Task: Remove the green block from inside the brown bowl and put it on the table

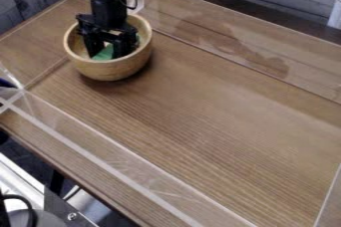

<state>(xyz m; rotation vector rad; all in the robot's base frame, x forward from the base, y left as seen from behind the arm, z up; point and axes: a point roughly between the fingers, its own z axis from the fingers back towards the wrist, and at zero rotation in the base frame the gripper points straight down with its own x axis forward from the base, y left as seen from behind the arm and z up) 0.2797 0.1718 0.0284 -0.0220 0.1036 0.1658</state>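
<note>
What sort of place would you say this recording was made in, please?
Probably a lab test bench rather than a home. The wood-grain table is fenced by clear raised edges, and a black robot arm's hand reaches straight down into the brown bowl, which holds the green block.
</note>
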